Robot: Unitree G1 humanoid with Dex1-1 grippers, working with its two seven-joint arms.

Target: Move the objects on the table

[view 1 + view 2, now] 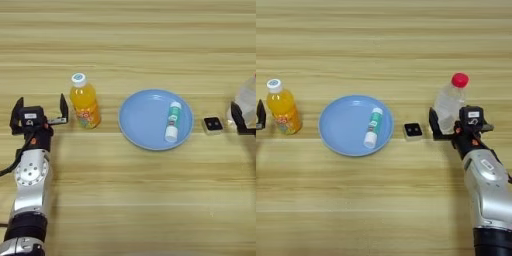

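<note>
The clear bottle (450,102) is flanked low on its body by the open right gripper (448,122), beside the cube (413,130). The left gripper (41,111) is being held spread, just left of the upright juice bottle (84,101).

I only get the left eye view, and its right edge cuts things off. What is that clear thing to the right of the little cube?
Observer: A clear plastic bottle, standing upright, with a red cap.
Operator: Where is the right tool?
Observer: The right tool is at the bottle's lower part, and its silver arm comes in from the lower right corner.
Operator: Does the cube touch the bottle?
Observer: No, the cube sits apart from it, to its left.
</note>
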